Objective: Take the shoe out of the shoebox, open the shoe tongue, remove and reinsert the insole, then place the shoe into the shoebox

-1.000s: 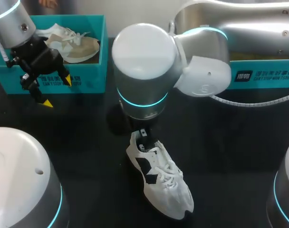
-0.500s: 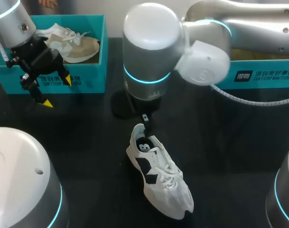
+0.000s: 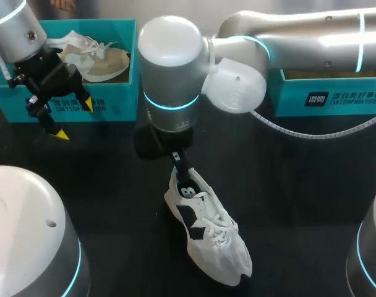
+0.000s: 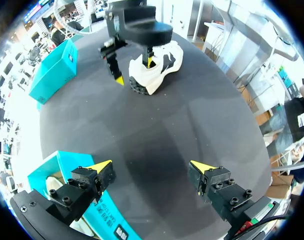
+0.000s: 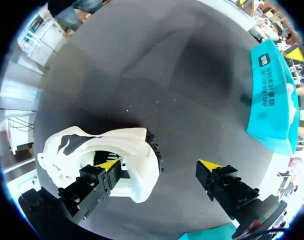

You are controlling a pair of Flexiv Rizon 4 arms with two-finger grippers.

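Right pincer [image 5: 159,166] spread wide over the white shoe [image 3: 206,229], nothing gripped
Shoe is laid on the worktop [image 3: 299,204], one finger dipped inside its collar, the other outside the heel; insole should probably be pinched low and pulled slowly.

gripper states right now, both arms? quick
Left gripper: open, empty.
Right gripper: open, straddling the heel of the white shoe, not clamped on it.
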